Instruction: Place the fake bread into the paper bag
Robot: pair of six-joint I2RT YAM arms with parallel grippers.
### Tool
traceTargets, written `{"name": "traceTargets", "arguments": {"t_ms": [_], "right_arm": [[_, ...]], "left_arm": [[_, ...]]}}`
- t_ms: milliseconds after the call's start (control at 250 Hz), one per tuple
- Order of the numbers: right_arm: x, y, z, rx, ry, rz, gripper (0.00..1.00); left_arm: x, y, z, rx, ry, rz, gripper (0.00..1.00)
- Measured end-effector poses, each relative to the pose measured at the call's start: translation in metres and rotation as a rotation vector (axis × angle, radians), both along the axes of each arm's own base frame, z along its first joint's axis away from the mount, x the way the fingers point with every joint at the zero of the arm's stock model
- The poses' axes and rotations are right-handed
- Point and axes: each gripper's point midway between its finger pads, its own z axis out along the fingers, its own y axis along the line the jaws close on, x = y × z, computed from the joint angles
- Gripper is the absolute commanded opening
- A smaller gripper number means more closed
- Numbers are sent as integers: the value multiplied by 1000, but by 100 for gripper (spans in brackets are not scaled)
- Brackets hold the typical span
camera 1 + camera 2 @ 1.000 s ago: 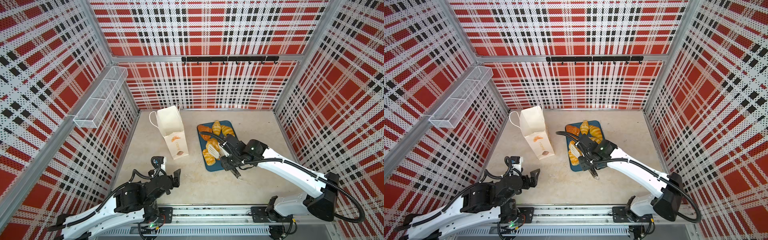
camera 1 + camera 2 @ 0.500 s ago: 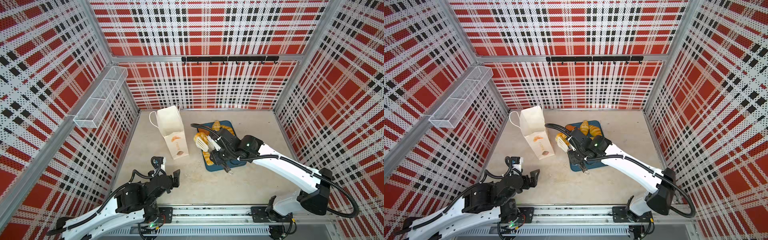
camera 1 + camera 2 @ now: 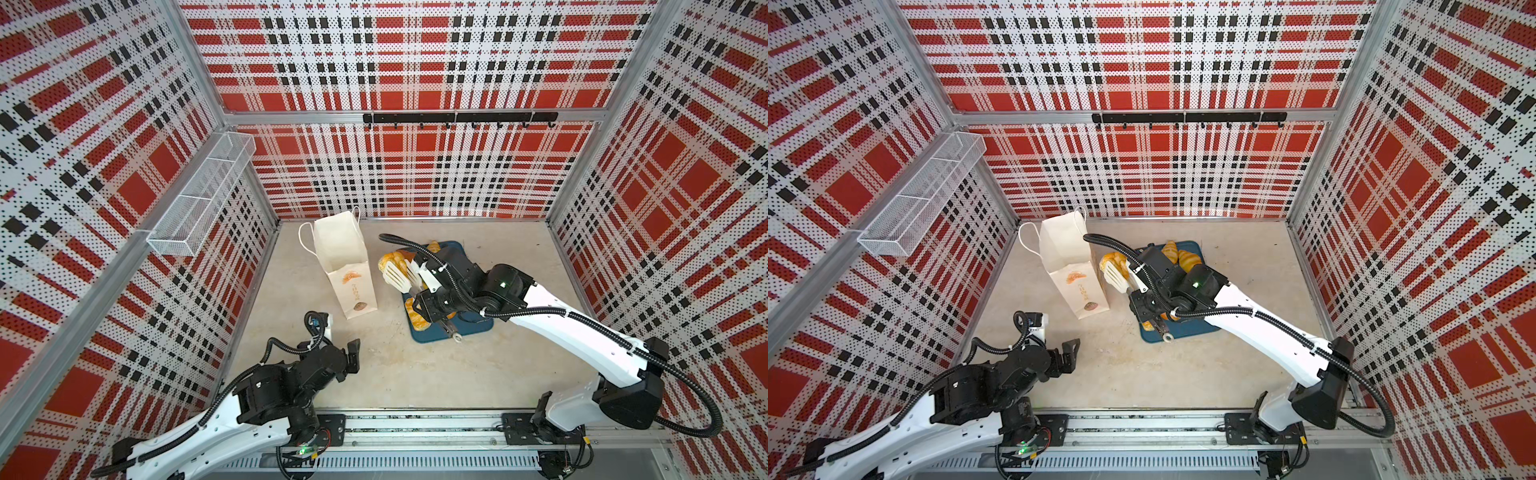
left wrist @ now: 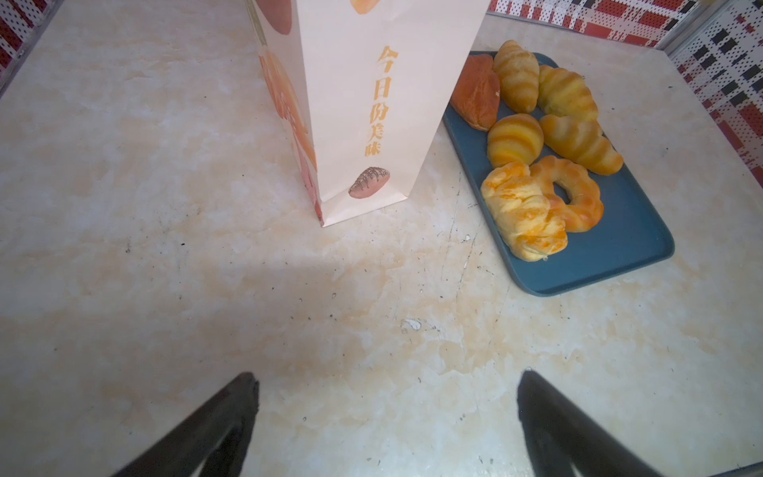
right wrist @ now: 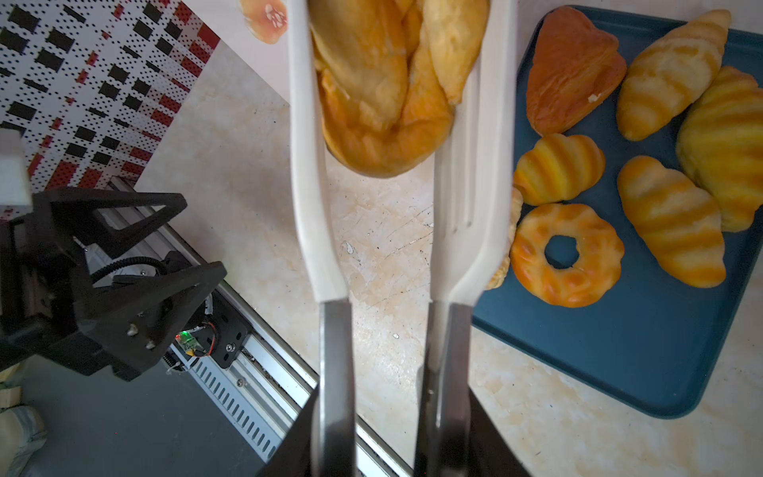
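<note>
The cream paper bag (image 3: 340,257) (image 3: 1065,257) (image 4: 371,103) stands upright with its mouth open, left of the blue tray (image 3: 473,324) (image 4: 619,247) (image 5: 619,351). My right gripper (image 3: 434,305) (image 5: 390,413) is shut on the metal handles of white tongs (image 3: 397,276) (image 5: 307,165). The tongs pinch a golden fake bread (image 3: 392,262) (image 3: 1113,259) (image 5: 380,91) in the air just right of the bag's top. Several more pastries lie on the tray, among them a ring doughnut (image 5: 565,256) (image 4: 578,194). My left gripper (image 3: 351,357) (image 4: 388,384) (image 5: 202,235) hovers open and empty in front of the bag.
A wire basket (image 3: 199,195) hangs on the left wall and a black hook rail (image 3: 457,118) on the back wall. The arms' base rail (image 3: 415,428) runs along the table's front edge. Plaid walls enclose the table on three sides.
My right arm has lifted the tongs with the bread off the tray and swung them left, up to the bag's side. The left arm has not moved.
</note>
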Motion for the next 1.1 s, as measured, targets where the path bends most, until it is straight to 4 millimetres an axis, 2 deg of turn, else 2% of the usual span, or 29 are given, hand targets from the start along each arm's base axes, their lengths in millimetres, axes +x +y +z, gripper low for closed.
{"name": "traceTargets", "arguments": {"t_ms": [292, 592, 792, 1101], "right_arm": [[8, 30, 21, 38, -42, 51, 40], [17, 74, 54, 87, -119, 119, 40], [29, 94, 56, 84, -145, 120, 41], [56, 111, 42, 6, -189, 84, 43]], "left_arm": [[6, 7, -2, -21, 16, 55, 100], [15, 13, -7, -54, 62, 117, 99], [18, 14, -15, -64, 95, 135, 99], [20, 14, -16, -91, 108, 141, 99]]}}
